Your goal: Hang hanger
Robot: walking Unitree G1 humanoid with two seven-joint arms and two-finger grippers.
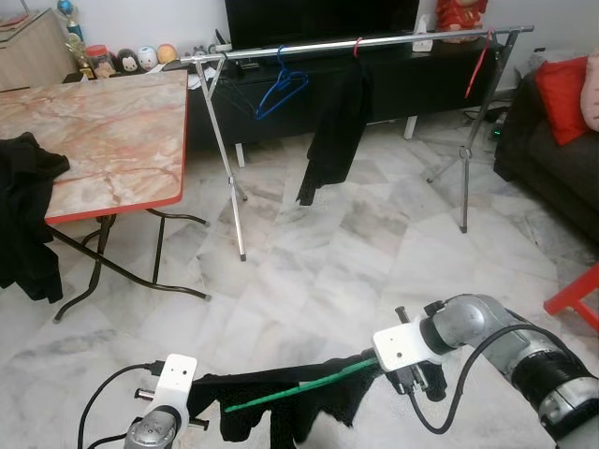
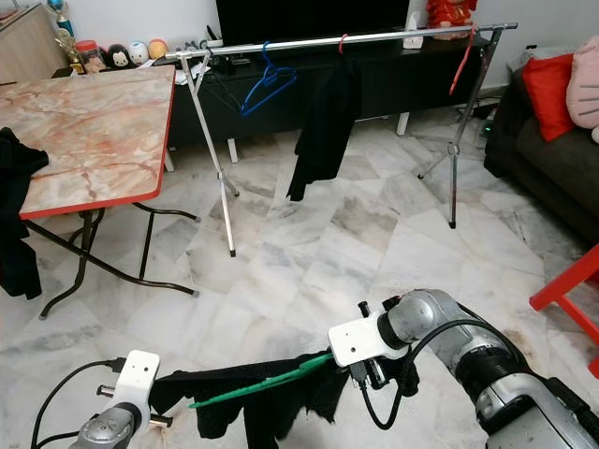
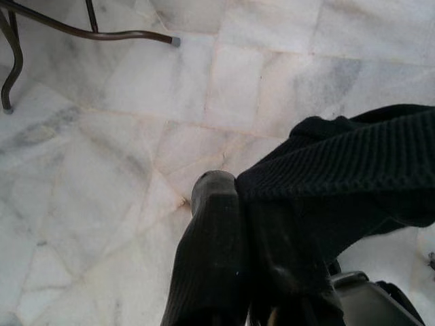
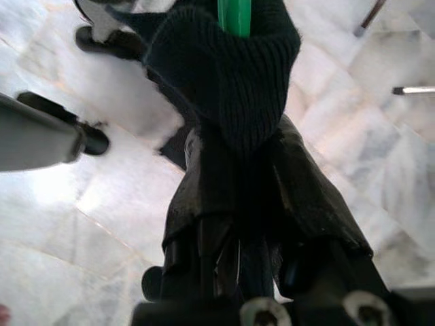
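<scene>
The green hanger [image 1: 299,387] is strung low over the marble floor [image 1: 309,262] between my two grippers, with a black knit garment [image 1: 281,412] stretched beneath it and sagging below. I judge the pair light but awkward: the hanger looks thin, stiff plastic that will flex and could twist in a pinch grip, while the knit is soft, floppy and liable to slide off an arm if the hanger tips. My right gripper [image 4: 234,170] has its fingers closed on the hanger's end through a fold of the knit (the green bar runs straight out past the fingertips in the right wrist view). My left gripper [image 3: 234,224] is clamped on the garment's other edge; whether it also has the hanger under the cloth I can't tell. The best hold is near the hook's neck, keeping the bar level; the hook itself I cannot make out. Well ahead stands the clothes rail [image 1: 356,43], already carrying a blue hanger [image 1: 279,92] near its left end and a hung black garment [image 1: 332,131] toward the middle. The folding table [image 1: 94,140] sits off to the left.
</scene>
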